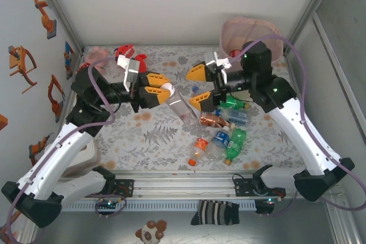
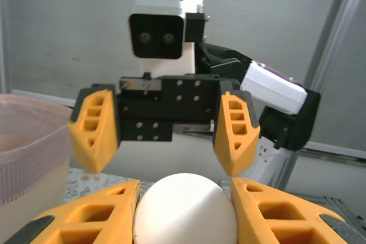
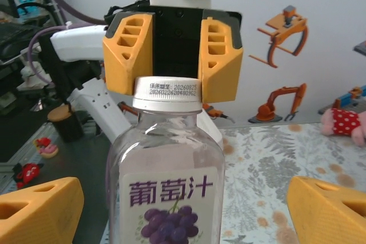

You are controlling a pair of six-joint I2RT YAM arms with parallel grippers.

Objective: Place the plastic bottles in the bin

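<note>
My left gripper (image 1: 161,88) is shut on the white cap (image 2: 186,212) of a clear grape-juice bottle (image 3: 166,158), which hangs slanted above the floral mat. My right gripper (image 1: 198,87) faces it with its fingers (image 3: 40,210) spread wide on either side of the bottle's body, not touching it. More plastic bottles (image 1: 223,132), green, clear and orange-labelled, lie in a pile on the mat under the right arm. The pink-rimmed bin (image 1: 251,37) stands at the far right corner behind the right gripper; its rim (image 2: 28,118) also shows in the left wrist view.
Red and pink plush toys (image 1: 117,54) lie at the far left of the mat, one (image 3: 343,124) also in the right wrist view. Enclosure walls stand on three sides. A striped sock (image 1: 214,212) hangs off the near rail.
</note>
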